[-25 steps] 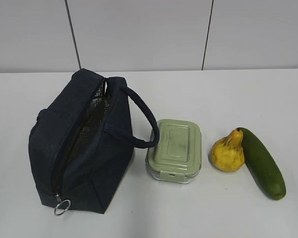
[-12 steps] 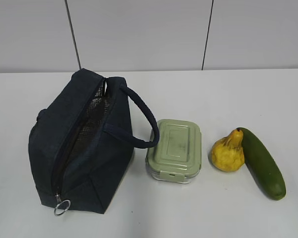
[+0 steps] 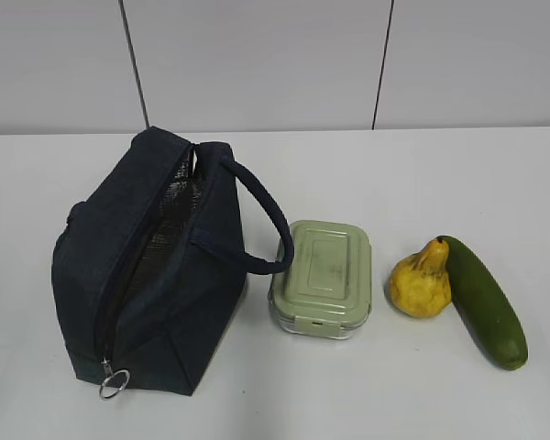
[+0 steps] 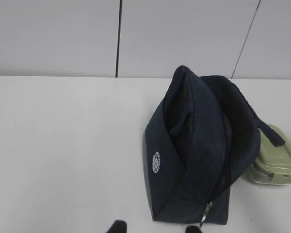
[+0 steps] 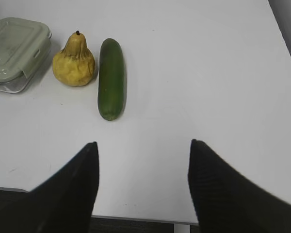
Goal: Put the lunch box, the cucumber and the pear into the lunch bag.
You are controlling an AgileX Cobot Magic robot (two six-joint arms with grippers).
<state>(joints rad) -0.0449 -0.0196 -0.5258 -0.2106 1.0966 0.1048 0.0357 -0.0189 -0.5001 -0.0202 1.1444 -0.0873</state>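
Observation:
The navy lunch bag stands at the left, its zip open along the top and a ring pull at its near end; it also shows in the left wrist view. The green-lidded lunch box sits just right of it. The yellow pear leans against the dark green cucumber. In the right wrist view the box, pear and cucumber lie ahead of my open, empty right gripper. My left gripper shows only two fingertips, apart, near the bag's end.
The white table runs back to a grey panelled wall. Its near edge shows in the right wrist view, just under the right gripper.

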